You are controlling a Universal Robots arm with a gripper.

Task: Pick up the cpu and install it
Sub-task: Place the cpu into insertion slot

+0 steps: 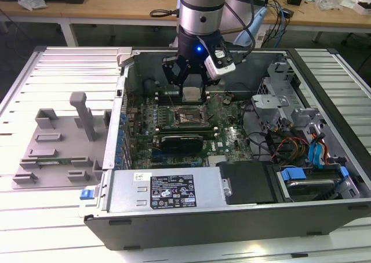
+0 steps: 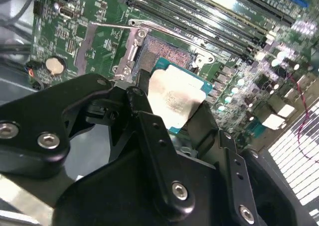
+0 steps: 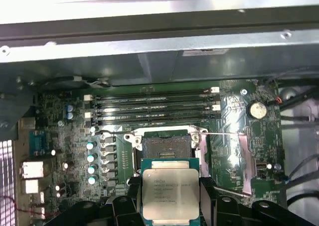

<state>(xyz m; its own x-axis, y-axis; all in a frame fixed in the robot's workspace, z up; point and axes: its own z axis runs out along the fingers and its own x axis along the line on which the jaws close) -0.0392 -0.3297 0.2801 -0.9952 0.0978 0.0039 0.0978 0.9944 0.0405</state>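
So the gripper (image 1: 191,84) is down inside the open computer case (image 1: 232,219), and its black fingers (image 1: 174,72) are clamped on the cpu (image 1: 191,92), one on each of two opposite edges. In the exterior view the chip sits flat between them, pale metal top facing up, held over the green motherboard (image 1: 229,138). It's just past the cpu socket (image 1: 186,117), on the memory slot side.

In both wrist views you get a close look. The cpu (image 3: 170,198) in the first wrist view is pinched between the two fingers (image 3: 130,193), with its green edge showing around the silvery lid. The socket (image 3: 167,146) right beside it has a bare dark middle, so the chip isn't seated in there. The metal socket frame and its thin wire lever show around it. The row of long memory slots (image 3: 154,109) runs on the far side of the socket from the chip, and a coin cell battery (image 3: 257,109) sits off toward the board's edge.

The second wrist view looks past the gripper (image 2: 174,106) linkage. The cpu (image 2: 177,96) is tilted in that picture, with the socket (image 2: 164,52) just behind it and the coin cell (image 2: 54,64) off to one side.

Outside the case, on the exterior view's left, a grey plastic fixture (image 1: 55,144) with an upright post (image 1: 84,115) rests on the slatted white table (image 1: 35,222), well apart from the gripper. Along the near side of the case there's a metal box with a label (image 1: 168,189).
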